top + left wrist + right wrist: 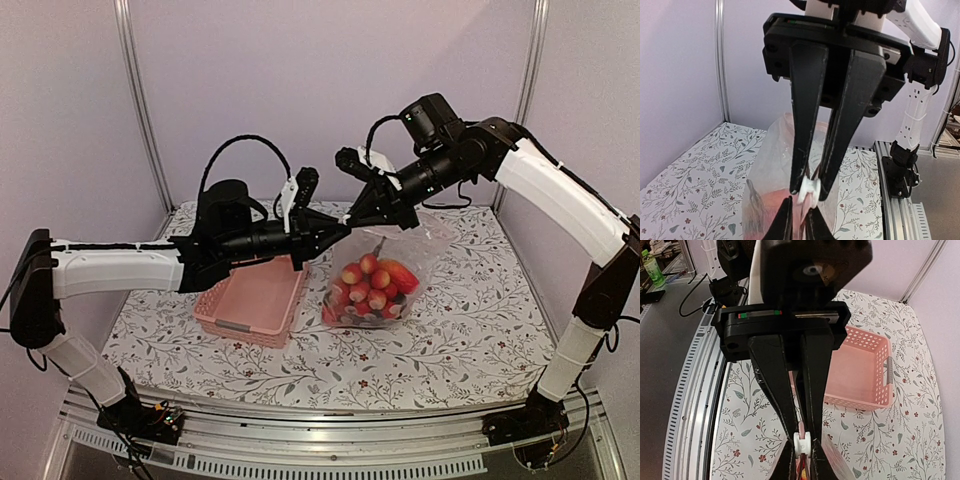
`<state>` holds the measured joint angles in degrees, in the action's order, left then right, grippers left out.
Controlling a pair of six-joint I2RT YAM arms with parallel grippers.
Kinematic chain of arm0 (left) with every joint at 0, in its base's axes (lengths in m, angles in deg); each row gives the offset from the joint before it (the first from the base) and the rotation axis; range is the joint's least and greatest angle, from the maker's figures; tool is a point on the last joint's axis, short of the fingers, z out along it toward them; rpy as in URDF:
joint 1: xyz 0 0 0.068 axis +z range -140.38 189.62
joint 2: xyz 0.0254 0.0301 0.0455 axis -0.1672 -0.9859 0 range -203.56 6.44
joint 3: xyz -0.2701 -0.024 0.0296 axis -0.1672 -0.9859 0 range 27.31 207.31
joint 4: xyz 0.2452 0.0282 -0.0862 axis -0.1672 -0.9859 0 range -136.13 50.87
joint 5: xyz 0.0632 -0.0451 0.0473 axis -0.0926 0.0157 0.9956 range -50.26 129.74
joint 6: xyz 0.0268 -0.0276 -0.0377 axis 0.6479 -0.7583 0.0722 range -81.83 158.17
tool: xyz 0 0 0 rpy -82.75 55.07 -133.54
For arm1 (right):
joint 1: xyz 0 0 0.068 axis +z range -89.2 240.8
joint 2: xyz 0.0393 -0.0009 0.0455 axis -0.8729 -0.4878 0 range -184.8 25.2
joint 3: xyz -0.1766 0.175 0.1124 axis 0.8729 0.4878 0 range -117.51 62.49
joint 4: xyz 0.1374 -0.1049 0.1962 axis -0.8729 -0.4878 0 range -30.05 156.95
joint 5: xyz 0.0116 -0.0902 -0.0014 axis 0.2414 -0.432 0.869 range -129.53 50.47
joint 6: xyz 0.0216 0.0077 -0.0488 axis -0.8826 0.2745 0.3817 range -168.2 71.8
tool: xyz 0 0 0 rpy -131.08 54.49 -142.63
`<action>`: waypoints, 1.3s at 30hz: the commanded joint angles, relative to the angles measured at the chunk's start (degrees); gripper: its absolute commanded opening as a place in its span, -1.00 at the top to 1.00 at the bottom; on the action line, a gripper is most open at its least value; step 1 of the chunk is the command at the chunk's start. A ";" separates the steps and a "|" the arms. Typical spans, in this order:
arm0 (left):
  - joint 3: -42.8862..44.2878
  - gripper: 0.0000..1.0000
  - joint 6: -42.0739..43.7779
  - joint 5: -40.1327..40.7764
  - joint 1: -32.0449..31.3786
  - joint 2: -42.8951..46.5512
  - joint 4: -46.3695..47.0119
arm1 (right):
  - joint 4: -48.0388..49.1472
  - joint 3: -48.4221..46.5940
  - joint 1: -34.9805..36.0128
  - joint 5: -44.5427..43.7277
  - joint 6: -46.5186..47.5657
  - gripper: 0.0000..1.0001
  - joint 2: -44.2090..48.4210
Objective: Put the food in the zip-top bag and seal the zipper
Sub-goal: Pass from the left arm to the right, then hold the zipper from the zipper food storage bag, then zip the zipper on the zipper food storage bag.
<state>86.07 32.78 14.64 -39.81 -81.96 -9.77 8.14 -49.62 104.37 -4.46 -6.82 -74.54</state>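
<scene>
The clear zip-top bag (425,240) is held up by its top edge at the table's middle. The food (372,283), mostly red berries with some orange, lies heaped in its bottom. My left gripper (328,233) and right gripper (350,217) meet tip to tip at the bag's top left corner. In the right wrist view my right gripper (803,462) is shut on the zipper's white slider (802,442). In the left wrist view my left gripper (800,225) is shut on the bag's edge just below that slider (807,192). The bag (767,165) hangs behind the fingers.
The pink lattice basket (250,300) stands just left of the bag, under my left arm, and looks empty in the right wrist view (860,365). The table has a floral cloth (470,330). Purple walls close the back and sides.
</scene>
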 commanded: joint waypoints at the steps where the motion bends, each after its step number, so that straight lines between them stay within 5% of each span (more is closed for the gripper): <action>1: 0.12 0.84 0.72 1.19 0.19 2.27 0.82 | -1.03 -1.26 0.51 -0.03 0.27 0.93 -1.30; 6: -0.16 1.00 0.78 1.48 0.20 2.29 0.89 | -1.10 -1.26 0.51 -0.44 0.19 0.94 -1.37; 22: -4.02 1.00 2.01 4.44 2.08 6.02 1.43 | -6.46 -1.02 -3.69 -3.60 2.44 0.99 -1.35; 39: -6.64 1.00 0.89 4.14 4.29 6.72 2.81 | -6.94 14.14 -15.47 -3.96 5.13 0.99 7.96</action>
<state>80.43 34.02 17.76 -37.91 -78.31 -9.35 6.29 -38.67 93.79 -3.83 -3.23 -69.69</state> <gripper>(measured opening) 0.004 0.071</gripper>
